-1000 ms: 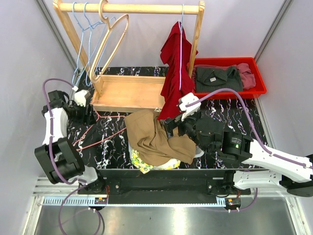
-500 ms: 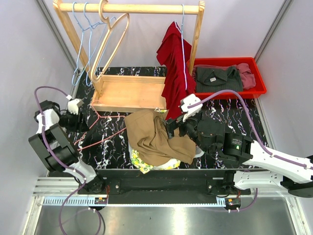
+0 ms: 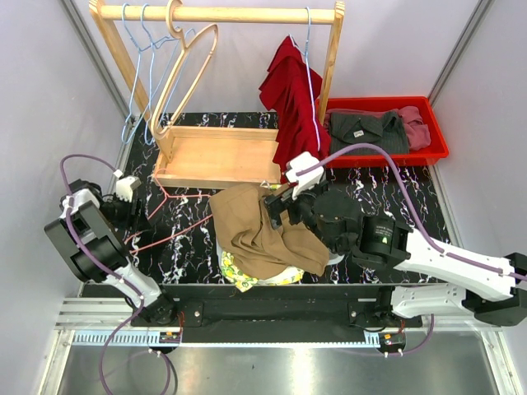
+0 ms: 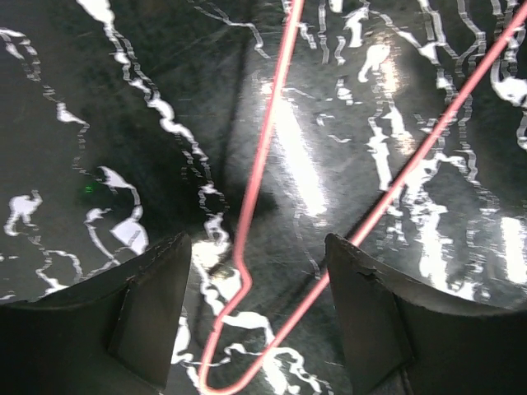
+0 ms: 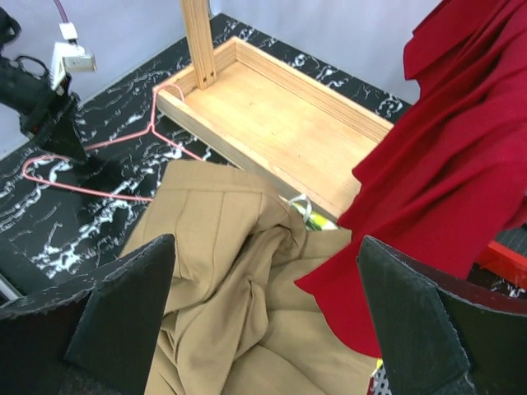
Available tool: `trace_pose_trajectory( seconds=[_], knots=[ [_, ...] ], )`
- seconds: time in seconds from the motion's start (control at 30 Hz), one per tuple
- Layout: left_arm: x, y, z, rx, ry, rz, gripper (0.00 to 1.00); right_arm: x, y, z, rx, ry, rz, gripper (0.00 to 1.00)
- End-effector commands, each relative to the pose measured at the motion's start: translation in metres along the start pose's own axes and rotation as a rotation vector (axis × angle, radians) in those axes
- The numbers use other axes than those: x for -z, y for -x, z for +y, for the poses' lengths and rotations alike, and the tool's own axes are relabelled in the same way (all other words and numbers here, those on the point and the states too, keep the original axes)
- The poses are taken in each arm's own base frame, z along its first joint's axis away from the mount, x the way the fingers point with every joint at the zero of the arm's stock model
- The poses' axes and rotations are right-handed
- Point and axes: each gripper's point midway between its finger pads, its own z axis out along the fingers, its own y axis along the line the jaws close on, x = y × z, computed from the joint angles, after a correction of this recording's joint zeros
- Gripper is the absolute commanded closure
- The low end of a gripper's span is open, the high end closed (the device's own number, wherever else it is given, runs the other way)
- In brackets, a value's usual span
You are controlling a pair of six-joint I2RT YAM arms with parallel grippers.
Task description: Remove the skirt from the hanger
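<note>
The red skirt [image 3: 290, 107] hangs on a blue wire hanger [image 3: 310, 66] at the right end of the wooden rack; it also shows in the right wrist view [image 5: 461, 164]. My right gripper [image 3: 276, 210] is open and empty, just below and left of the skirt's lower hem, above a tan garment [image 3: 255, 234]. In its own view the right gripper [image 5: 263, 329] holds nothing, and the skirt hem lies between the fingers over the tan garment [image 5: 222, 271]. My left gripper [image 3: 134, 218] is open at the table's left edge, over the corner of a pink wire hanger [image 4: 263, 164].
The wooden rack's base tray [image 3: 218, 156] stands behind the tan garment. A wooden hanger [image 3: 185, 74] and blue wire hangers [image 3: 136, 66] hang at the rack's left. A red bin [image 3: 428, 152] with clothes sits at the back right. The pink hanger [image 3: 177, 234] lies flat on the table.
My left arm has drawn back toward the near left edge. My right gripper has shifted left and slightly away. The red skirt has swung a little to the left.
</note>
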Motion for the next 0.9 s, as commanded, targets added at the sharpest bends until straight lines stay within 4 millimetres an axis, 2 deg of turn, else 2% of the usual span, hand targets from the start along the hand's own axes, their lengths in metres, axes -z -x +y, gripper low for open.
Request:
trace_pose_trajectory(
  seconds=[0.0,0.13,0.37,0.47,0.5,0.63,0.73,0.8,0.87],
  knots=[
    [-0.004,0.0,0.013,-0.056,0.022,-0.041,0.3,0.0,0.036,0.003,-0.029,-0.001,-0.05,0.0],
    [-0.013,-0.014,0.015,-0.058,0.008,-0.017,0.3,-0.003,0.043,0.009,-0.034,0.012,-0.051,0.0],
    [-0.021,-0.02,0.017,-0.064,0.007,-0.016,0.33,-0.006,0.047,0.013,-0.039,0.02,-0.049,0.0],
    [-0.021,-0.022,0.019,-0.067,0.018,-0.01,0.46,-0.004,0.049,0.011,-0.047,0.019,-0.055,0.0],
    [-0.02,-0.023,0.019,-0.069,0.021,-0.005,0.58,-0.004,0.048,0.012,-0.047,0.022,-0.055,0.0],
    [-0.011,-0.021,0.02,-0.104,0.064,-0.001,0.82,-0.001,0.049,0.009,-0.051,0.022,-0.065,0.0],
    [-0.003,-0.017,0.015,-0.112,0.077,-0.011,0.9,0.002,0.051,0.007,-0.055,0.024,-0.073,0.01],
    [0.003,-0.011,0.012,-0.113,0.076,-0.021,0.91,0.005,0.052,0.006,-0.059,0.025,-0.079,0.02],
    [0.011,-0.006,0.001,-0.104,0.054,-0.033,0.94,0.007,0.052,0.005,-0.065,0.028,-0.083,0.02]
  ],
)
